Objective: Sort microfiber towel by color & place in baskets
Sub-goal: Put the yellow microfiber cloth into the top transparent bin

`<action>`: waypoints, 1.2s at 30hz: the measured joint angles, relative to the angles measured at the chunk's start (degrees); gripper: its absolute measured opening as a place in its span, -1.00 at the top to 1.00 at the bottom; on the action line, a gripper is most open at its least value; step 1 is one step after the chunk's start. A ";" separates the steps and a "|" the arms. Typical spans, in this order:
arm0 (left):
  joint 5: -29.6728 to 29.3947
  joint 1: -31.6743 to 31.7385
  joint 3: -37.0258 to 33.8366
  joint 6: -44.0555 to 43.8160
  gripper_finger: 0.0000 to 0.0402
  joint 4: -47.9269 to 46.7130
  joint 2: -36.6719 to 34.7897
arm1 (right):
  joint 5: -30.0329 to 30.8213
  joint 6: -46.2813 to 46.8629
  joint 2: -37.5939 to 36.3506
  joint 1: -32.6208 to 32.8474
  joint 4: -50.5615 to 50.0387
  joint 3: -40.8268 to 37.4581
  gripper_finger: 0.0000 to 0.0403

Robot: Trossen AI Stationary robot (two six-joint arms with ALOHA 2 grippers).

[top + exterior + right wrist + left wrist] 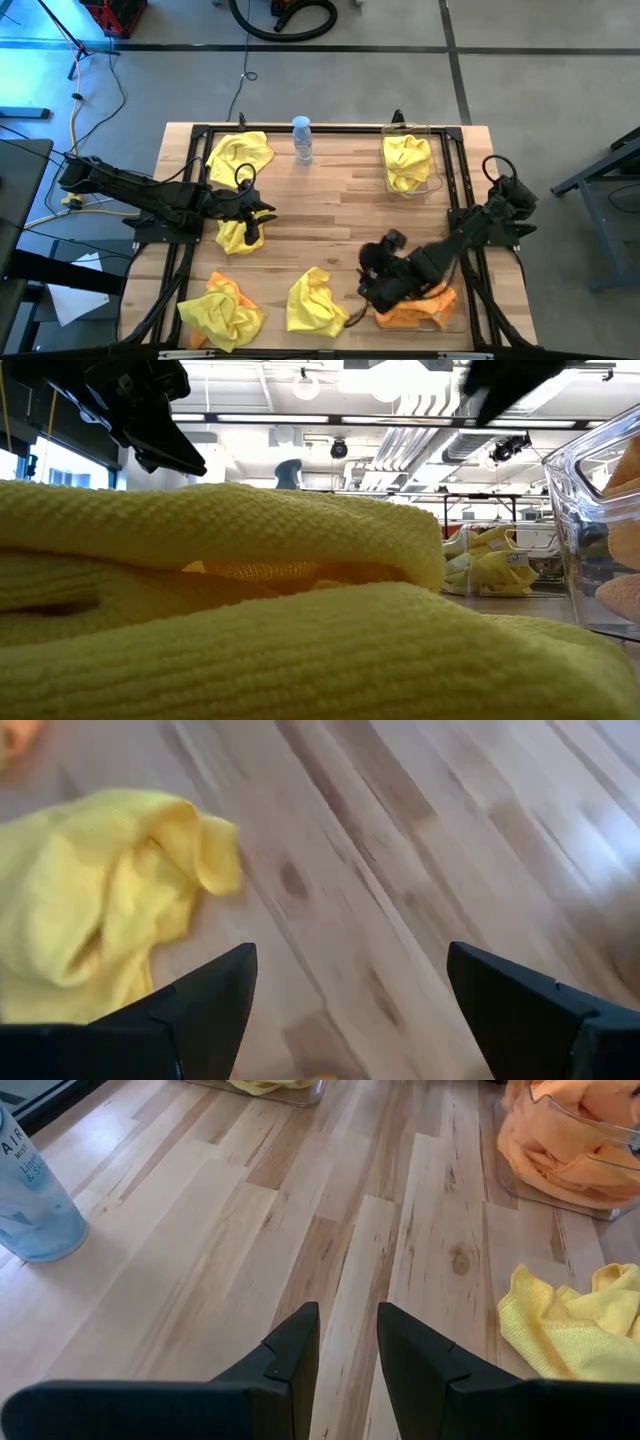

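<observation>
Yellow microfiber towels lie loose on the wooden table: one at the far left (pixel 240 155), one mid-left (pixel 240 235), one near the centre (pixel 317 300). A yellow towel at the near left (pixel 222 312) lies bunched with orange cloth showing at its edges. The far right basket (pixel 436 170) holds a yellow towel (pixel 408 162). An orange towel (pixel 420 305) fills the near right basket (pixel 462 318). My left gripper (pixel 268 212) (pixel 348 1340) hovers part open over bare wood beside the mid-left towel. Between the near-centre towel (pixel 100 890) and the orange basket, my right gripper (pixel 365 290) (pixel 350 990) hangs wide open and holds nothing.
A clear water bottle (pixel 302 140) (pixel 30 1200) stands at the far centre. A black metal frame (pixel 455 200) runs round the table's edges. Bare wood lies in the table's middle. In the low view a yellow towel (pixel 250 610) fills the foreground.
</observation>
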 joint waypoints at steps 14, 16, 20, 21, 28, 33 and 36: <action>-0.02 0.00 -0.04 0.52 0.55 -0.06 0.00 | -25.40 -52.31 11.96 -9.25 34.18 0.09 -0.60; -0.02 0.00 -0.04 0.52 0.55 -0.02 0.00 | -25.80 -54.11 14.26 -9.83 36.49 0.61 -0.60; -0.02 0.00 -0.04 0.52 0.55 -0.03 0.00 | -26.88 -58.55 17.98 -10.95 37.26 2.34 -0.60; -0.02 0.00 -0.04 0.52 0.55 -0.04 0.00 | -27.91 -59.31 18.76 -11.26 37.78 2.66 -0.60; -0.02 0.00 -0.04 0.50 0.55 -0.05 0.00 | -33.33 -58.88 24.77 -13.61 41.18 3.04 -0.60; 0.00 0.00 -0.04 0.46 0.55 -0.01 0.00 | -36.33 -54.95 27.13 -14.87 41.99 3.32 -0.49; 0.00 0.00 -0.04 0.46 0.55 -0.03 0.00 | -36.49 -54.55 27.31 -15.12 41.97 3.34 -0.24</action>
